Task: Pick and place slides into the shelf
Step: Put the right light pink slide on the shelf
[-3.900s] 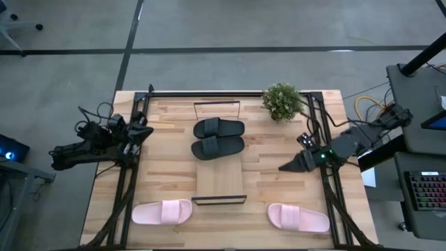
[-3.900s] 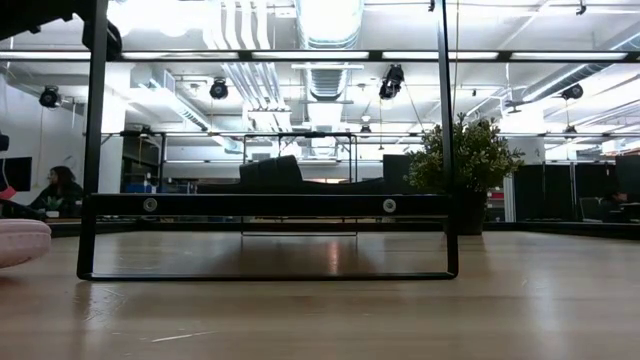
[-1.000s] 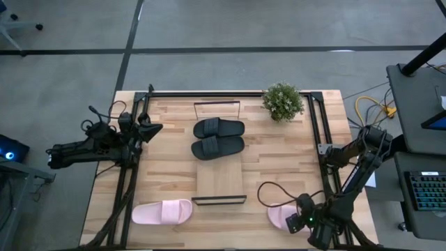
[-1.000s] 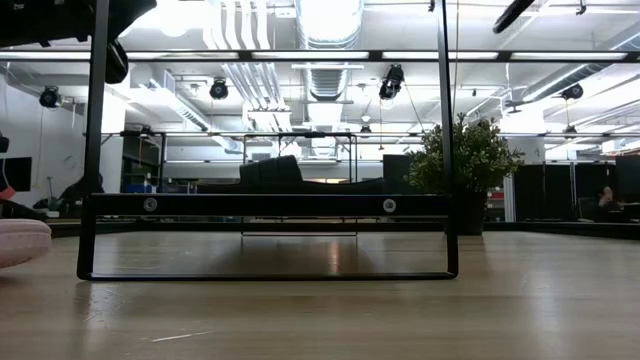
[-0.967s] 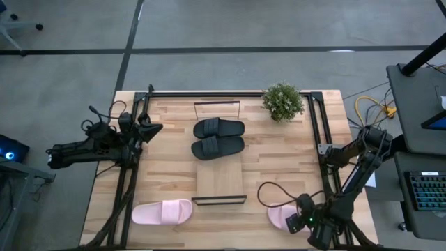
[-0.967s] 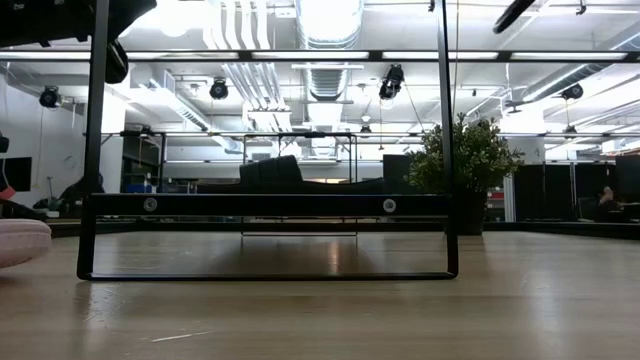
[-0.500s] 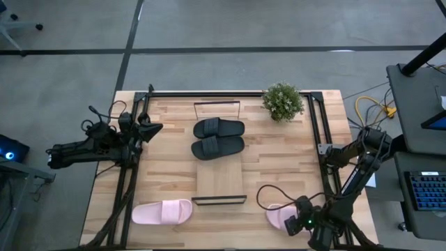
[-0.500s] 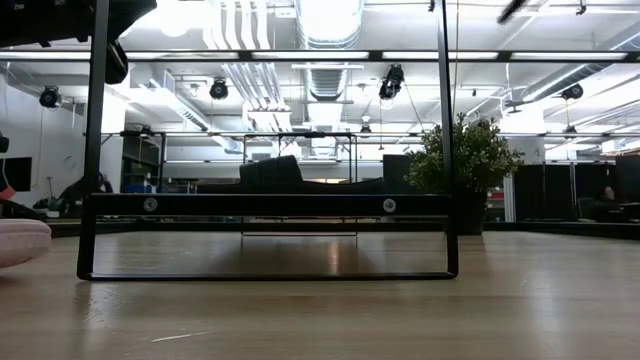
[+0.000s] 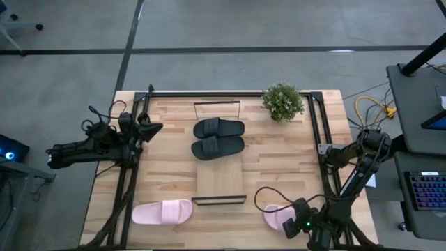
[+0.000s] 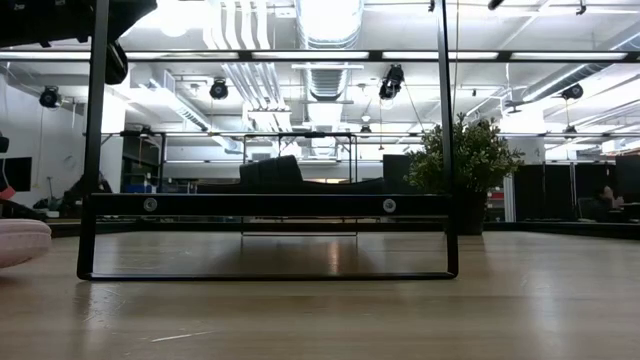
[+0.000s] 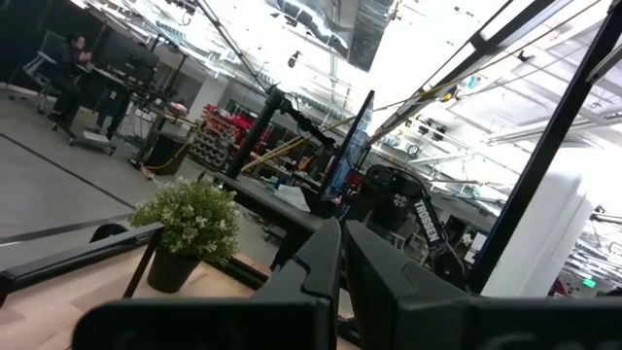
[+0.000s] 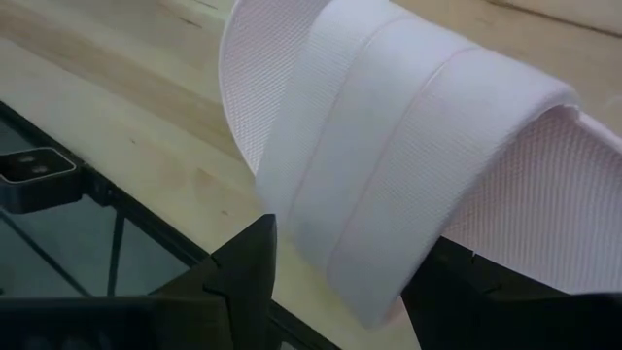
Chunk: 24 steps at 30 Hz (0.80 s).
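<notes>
The right gripper (image 12: 335, 282) is straddling the strap of the pale pink slide (image 9: 279, 217) at the lower right of the high view, fingers spread to either side and not yet pinching, while the left gripper (image 9: 155, 128), fingers pressed together, is waiting at the table's left edge. Closing this near the strap's edge, it is risking a slip. Only the right wrist view is showing that straddle; the high view is showing the shelf (image 9: 219, 183) mid-table, holding both black slides (image 9: 219, 137).

Dark arms, looped black cables; green light, probably indicator.
</notes>
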Motion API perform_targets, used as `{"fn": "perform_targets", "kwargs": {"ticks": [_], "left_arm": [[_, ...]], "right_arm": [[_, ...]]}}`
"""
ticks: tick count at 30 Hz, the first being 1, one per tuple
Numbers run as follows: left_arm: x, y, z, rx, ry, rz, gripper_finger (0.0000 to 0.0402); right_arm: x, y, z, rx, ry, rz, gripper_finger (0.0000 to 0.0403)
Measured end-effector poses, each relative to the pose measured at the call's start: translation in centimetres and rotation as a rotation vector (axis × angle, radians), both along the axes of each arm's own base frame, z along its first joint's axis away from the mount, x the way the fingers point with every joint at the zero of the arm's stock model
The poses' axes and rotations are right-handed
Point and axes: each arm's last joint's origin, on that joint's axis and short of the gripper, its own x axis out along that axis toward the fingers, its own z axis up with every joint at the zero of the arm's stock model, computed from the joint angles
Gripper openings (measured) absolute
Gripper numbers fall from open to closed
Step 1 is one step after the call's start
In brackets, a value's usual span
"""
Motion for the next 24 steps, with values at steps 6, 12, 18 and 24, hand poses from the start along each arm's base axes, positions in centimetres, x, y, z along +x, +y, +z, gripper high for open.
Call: {"fn": "perform_targets", "kwargs": {"ticks": [6,12,18,24], "left_arm": [[0.01,0.00,0.00,0.000,0.000,0.000,0.0004],[0.01,0.00,0.00,0.000,0.000,0.001,0.0004],[-0.01,0.01,0.01,-0.001,-0.001,0.003,0.0004],[-0.01,0.01,0.01,-0.001,-0.001,0.003,0.0004]], "right_arm": [[-0.05,-0.08,-0.07,-0.010,0.002,0.006,0.0174],[-0.11,-0.17,-0.18,-0.029,0.005,0.027,0.0129],[-0.20,-0.24,-0.34,-0.034,0.020,0.048,0.0068],[-0.33,-0.26,-0.45,-0.035,0.028,0.056,0.0015]]}}
